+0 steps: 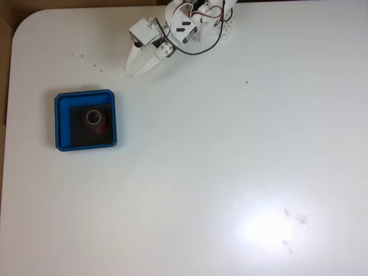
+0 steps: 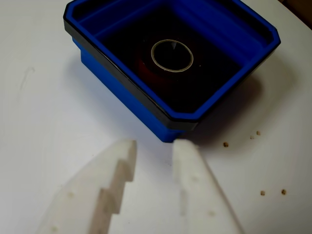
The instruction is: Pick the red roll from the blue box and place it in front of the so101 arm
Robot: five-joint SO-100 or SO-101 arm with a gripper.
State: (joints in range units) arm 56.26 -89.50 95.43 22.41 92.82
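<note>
The blue box [image 1: 62,122] lies on the white table at the left of the fixed view, with the red roll [image 1: 101,126] standing on its black floor near the middle. The so101 arm [image 1: 190,26] reaches in from the top edge, and its gripper [image 1: 133,71] points down-left, above and to the right of the box and apart from it. In the wrist view the gripper [image 2: 155,144] is open with nothing between its white fingers [image 2: 192,180]. Just beyond them, the near corner of the blue box [image 2: 122,92] and the red roll [image 2: 146,66] inside it are visible.
Small brown crumbs [image 2: 262,193] lie on the table beside the box, and dark specks [image 1: 77,56] dot the top left. The table's rounded left edge [image 1: 12,40] borders a brown surface. White tabletop [image 1: 230,172] spreads to the right and below.
</note>
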